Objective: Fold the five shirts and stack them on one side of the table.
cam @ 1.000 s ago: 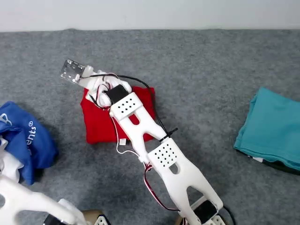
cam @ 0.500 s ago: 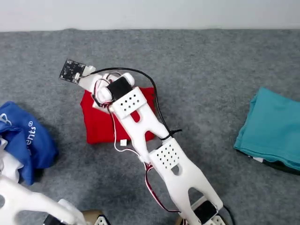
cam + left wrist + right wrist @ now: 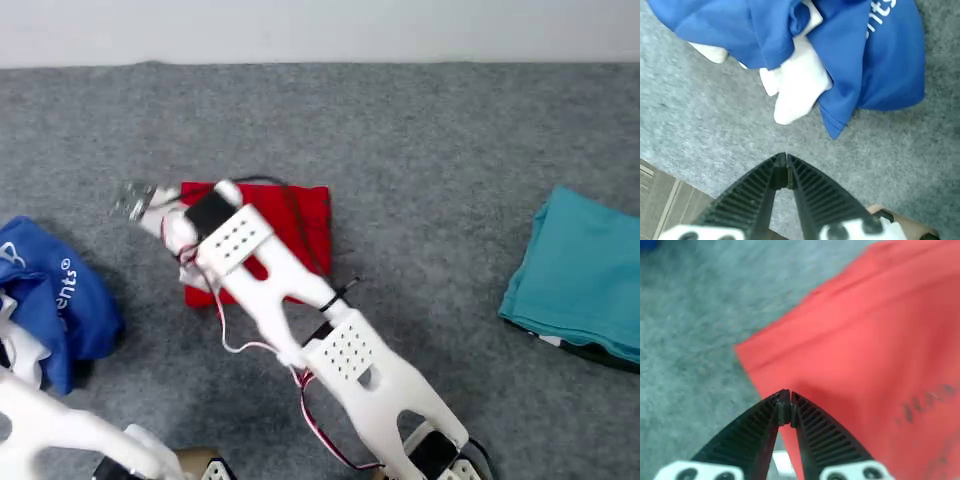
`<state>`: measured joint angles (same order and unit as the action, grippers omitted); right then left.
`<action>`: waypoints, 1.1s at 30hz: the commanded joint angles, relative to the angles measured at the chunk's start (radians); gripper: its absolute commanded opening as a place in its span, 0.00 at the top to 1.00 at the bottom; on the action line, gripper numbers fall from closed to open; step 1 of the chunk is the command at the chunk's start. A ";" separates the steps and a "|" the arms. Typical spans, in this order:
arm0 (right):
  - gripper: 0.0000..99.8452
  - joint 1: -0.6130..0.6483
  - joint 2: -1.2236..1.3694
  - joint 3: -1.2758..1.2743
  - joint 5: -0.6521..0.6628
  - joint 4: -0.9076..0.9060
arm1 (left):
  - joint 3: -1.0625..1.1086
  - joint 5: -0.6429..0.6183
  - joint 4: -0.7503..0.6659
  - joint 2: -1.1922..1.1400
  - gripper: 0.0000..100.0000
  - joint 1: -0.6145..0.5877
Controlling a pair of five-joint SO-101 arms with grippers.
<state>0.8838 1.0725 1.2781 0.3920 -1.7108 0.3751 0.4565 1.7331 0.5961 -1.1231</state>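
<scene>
Right arm has swung down and left across the high view in the last second, wrist now over the left edge of the folded red shirt (image 3: 300, 210) instead of above its upper-left corner; shirt itself hasn't shifted. Right gripper (image 3: 785, 412) has jaws pressed together with nothing pinched. Its tips sit right at the shirt's edge near a corner, red cloth spreading to the upper right of the wrist frame, grey carpet (image 3: 690, 315) to the left. Can't tell if the tips touch the cloth. Key relation: red shirt lies left of centre in the high view and the teal shirt (image 3: 585, 265) stack is well apart at the right edge, so I'd judge the shirt has to travel rightward; right arm is the nearer one. Left gripper (image 3: 786, 172) likewise closed and empty over carpet, crumpled blue shirt (image 3: 880, 55) and white shirt (image 3: 800, 90) just beyond its tips, upper frame. Hidden: arm covers the red shirt's middle so long axis unclear, wrist smeared, dark garment (image 3: 600, 352) under the teal just a sliver, stack cut off by the frame edge
</scene>
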 commanded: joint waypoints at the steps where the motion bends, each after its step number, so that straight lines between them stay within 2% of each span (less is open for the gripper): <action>1: 0.99 0.016 0.001 -0.005 -0.009 0.094 | 0.001 0.003 0.006 0.026 0.99 -0.008; 4: 0.99 0.012 0.001 0.011 -0.009 0.145 | -0.001 0.003 0.006 0.028 0.99 -0.008; 8: 0.99 0.012 -0.038 0.100 -0.009 0.125 | -0.001 0.003 0.006 0.028 0.99 -0.009; 15: 0.99 -0.002 -0.074 0.213 -0.023 -0.094 | -0.002 0.003 0.006 0.028 0.99 -0.009; 18: 0.98 -0.048 -0.128 0.147 -0.095 -0.088 | -0.002 0.003 0.006 0.028 0.99 -0.009; 23: 0.97 -0.091 -0.295 -0.133 -0.104 -0.090 | -0.004 0.003 0.012 0.029 0.99 -0.009; 28: 0.97 -0.154 -0.460 -0.431 -0.276 -0.087 | -0.002 0.003 0.012 0.055 0.99 -0.011; 33: 0.97 -0.246 -0.495 -0.569 -0.511 -0.087 | 0.004 0.003 0.005 0.192 0.99 0.002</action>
<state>0.6966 0.6582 0.7442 0.0023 -1.7568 0.3828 0.4565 1.7331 0.7050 -1.1231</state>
